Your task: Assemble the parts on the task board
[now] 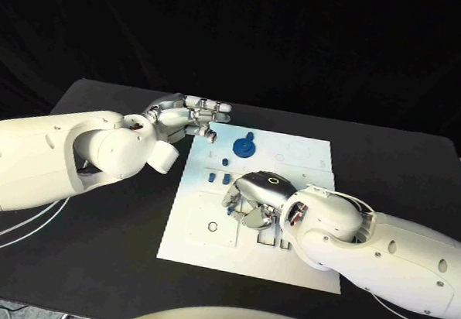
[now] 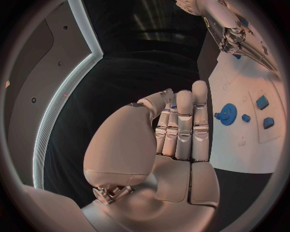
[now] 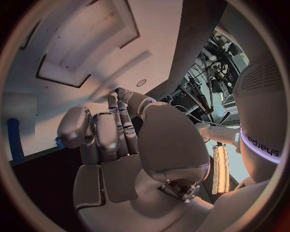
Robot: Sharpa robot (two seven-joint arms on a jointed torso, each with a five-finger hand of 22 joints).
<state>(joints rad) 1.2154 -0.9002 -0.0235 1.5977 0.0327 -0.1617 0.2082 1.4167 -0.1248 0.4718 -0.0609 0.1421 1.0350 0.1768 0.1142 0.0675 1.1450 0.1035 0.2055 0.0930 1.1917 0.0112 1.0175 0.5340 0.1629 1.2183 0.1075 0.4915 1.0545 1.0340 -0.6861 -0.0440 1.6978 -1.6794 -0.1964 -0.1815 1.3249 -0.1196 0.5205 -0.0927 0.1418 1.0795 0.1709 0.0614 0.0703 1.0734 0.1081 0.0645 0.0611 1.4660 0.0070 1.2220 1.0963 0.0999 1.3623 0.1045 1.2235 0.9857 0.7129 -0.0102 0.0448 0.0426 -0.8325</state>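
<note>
Mirrored "sharpa" lettering on white robot body band point(image 3: 264, 143), nothing else legible

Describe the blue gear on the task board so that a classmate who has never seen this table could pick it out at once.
Start at the white task board in the middle of the black table. Look to its far edge, just beside the fingers of the left hand. There lies the gear: round and toothed, and clearly larger than the small blue pieces scattered nearer the right hand.
</note>
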